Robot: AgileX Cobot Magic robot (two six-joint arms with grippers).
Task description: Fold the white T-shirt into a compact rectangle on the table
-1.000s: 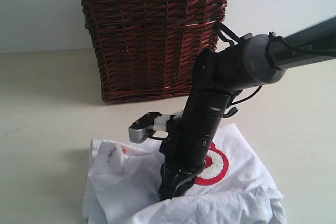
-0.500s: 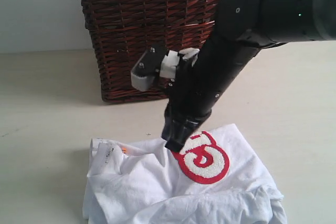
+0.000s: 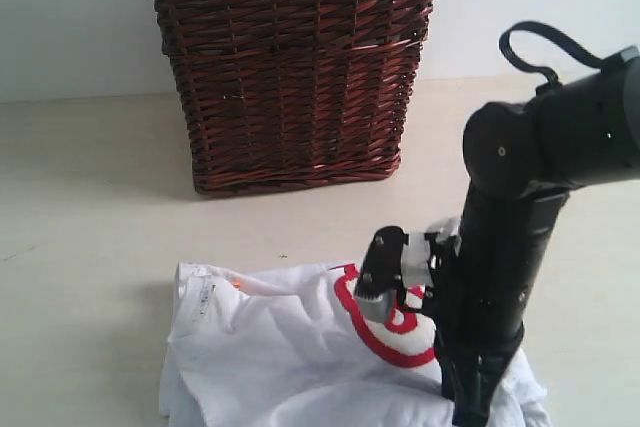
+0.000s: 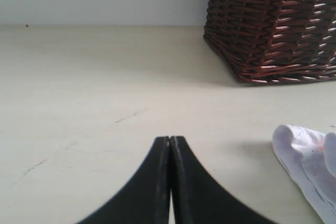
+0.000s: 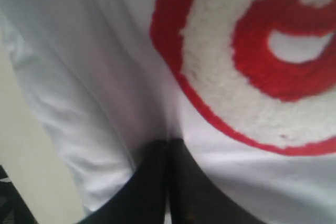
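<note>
In the exterior view, the white T-shirt [image 3: 270, 347] lies rumpled on the table [image 3: 90, 217] in front of the wicker basket [image 3: 290, 67]. Its long axis runs parallel to the basket's front wall and its neck tag [image 3: 212, 292] edge faces left, while your right arm drops steeply onto the shirt's far-from-basket edge, the right gripper [image 3: 468, 409] buried in cloth. Your left wrist view shows the left gripper [image 4: 170, 145] pressed together on nothing over bare table, the shirt beside it and the basket beyond. Your right wrist view shows closed fingertips [image 5: 181, 153] on fabric beside the red-ringed lettering [image 5: 236, 66]; you cannot tell whether they pinch a fold.
</note>
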